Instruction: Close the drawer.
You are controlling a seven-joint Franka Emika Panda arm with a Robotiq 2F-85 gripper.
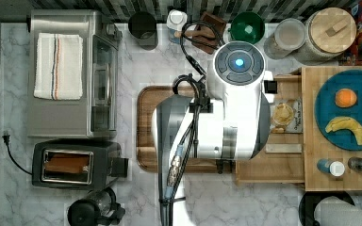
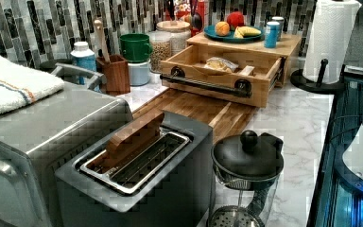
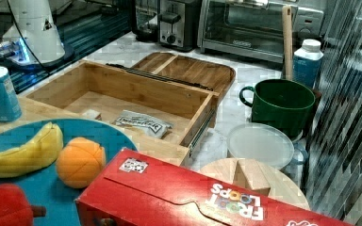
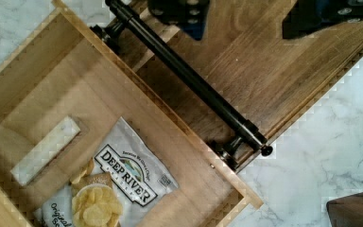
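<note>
Top view first: the robot's white arm [image 1: 238,101] hangs over the middle of the worktop [image 1: 273,202], covering most of the drawer [image 1: 268,165], whose bamboo floor pokes out on the top view's right of the arm, beside the light wood top that carries the blue plate [image 1: 344,134]. Left view makes the state plain: the drawer stands pulled well out from under that top, its dark bar handle [image 2: 205,85] facing the brown cutting board [image 2: 203,111], with a chip bag [image 2: 221,64] lying inside. Right view agrees, the open box reaching out over the board's edge, the slide rail [image 3: 199,131] bared along its side and the bag and a small pale block [image 3: 92,113] resting on the floor. Wrist view looks straight down on the handle and the front wall, with the two dark fingers of the hand [image 4: 246,16] set apart above the board, just in front of the bar and touching nothing, so the hand is spread and empty. By my reckoning nothing of the closing is done yet; the whole push, front wall driven back until it sits flush under the top, remains.
</note>
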